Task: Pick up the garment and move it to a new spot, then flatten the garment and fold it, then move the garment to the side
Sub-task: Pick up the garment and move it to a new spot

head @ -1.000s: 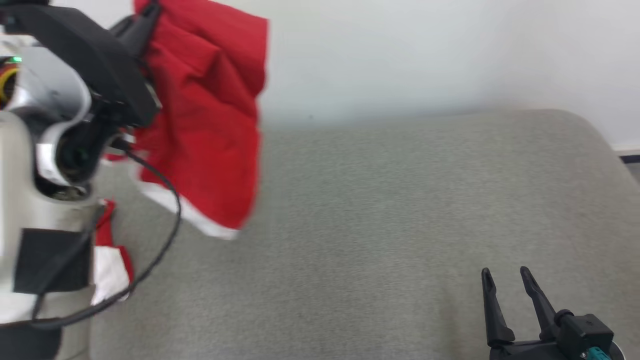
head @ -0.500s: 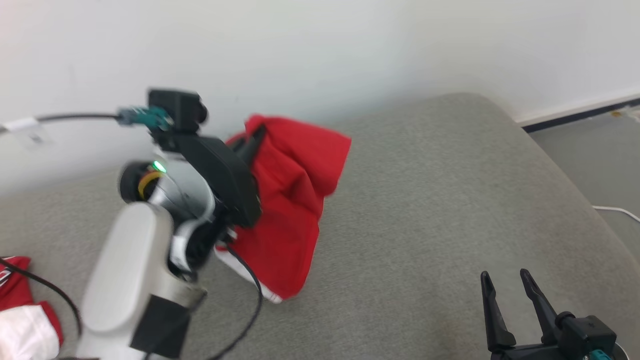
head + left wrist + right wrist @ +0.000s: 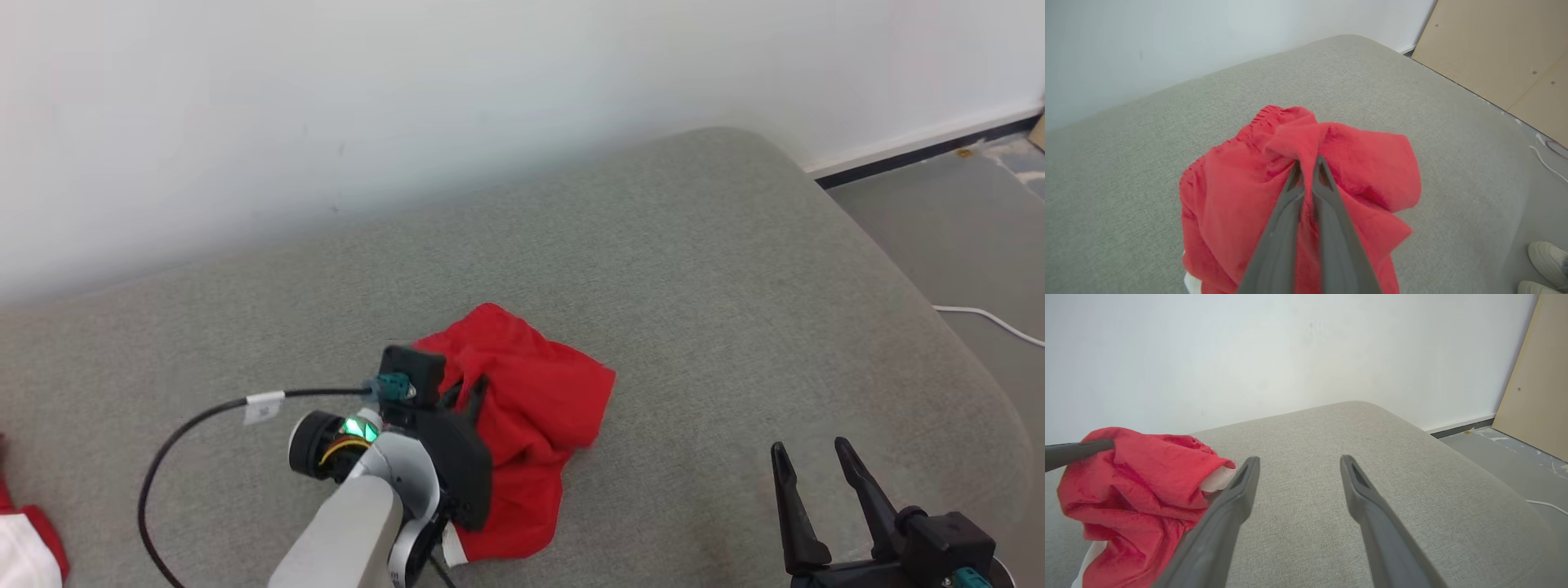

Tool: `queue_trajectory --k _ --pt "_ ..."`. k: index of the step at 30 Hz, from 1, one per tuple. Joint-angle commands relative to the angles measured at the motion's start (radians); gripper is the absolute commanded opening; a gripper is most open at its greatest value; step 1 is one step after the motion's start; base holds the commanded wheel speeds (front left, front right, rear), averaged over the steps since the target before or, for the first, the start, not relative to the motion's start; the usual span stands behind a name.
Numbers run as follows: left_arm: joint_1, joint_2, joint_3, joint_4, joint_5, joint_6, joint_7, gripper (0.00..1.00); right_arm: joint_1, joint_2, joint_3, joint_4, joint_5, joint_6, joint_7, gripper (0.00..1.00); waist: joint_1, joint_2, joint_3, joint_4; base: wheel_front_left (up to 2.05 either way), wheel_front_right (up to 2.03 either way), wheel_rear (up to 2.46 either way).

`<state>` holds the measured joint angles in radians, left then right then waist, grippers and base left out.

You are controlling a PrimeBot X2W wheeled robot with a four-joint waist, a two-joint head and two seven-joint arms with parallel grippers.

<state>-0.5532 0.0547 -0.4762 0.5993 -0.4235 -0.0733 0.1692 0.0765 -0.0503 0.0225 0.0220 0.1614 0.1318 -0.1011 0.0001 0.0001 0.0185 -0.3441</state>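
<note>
L gripper (image 3: 1306, 163): my left fingers pressed together, pinching a bunched fold of the red garment (image 3: 1229, 196) near its top.
Garment: crumpled heap on the grey cushion (image 3: 702, 261), about mid-cushion, left of centre in head view. Gathered waistband on far side in L wrist view; white trim at near edge, by my forearm (image 3: 351, 531).
Contact: lower folds look to rest on cushion; can't tell if pinched part is lifted.
R gripper (image 3: 808, 447): my right fingers spread wide, empty, at cushion's near right, well apart from garment.
Bkgd: white wall (image 3: 408, 122) behind cushion; thin white cable (image 3: 980, 314) on floor at right; a person's pale shoes (image 3: 1545, 257) in corner of L wrist view.
Other: red-and-white cloth (image 3: 24, 539) at head view's left edge.
</note>
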Motion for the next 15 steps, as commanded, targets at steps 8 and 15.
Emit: queue_trajectory --k 8,15 --pt "-0.001 0.002 -0.041 0.026 0.037 0.032 -0.162 1.00 0.021 0.000 -0.028 -0.001 0.006 -0.002 0.003 1.00 -0.0001 -0.0001 -0.025 0.077 0.00 0.00 0.00" --pt "0.162 0.046 0.001 -0.114 0.060 0.120 -0.400 1.00 0.052 -0.001 -0.084 -0.017 0.000 -0.002 0.000 1.00 -0.0001 -0.0001 -0.054 0.200 0.00 0.00 0.00"
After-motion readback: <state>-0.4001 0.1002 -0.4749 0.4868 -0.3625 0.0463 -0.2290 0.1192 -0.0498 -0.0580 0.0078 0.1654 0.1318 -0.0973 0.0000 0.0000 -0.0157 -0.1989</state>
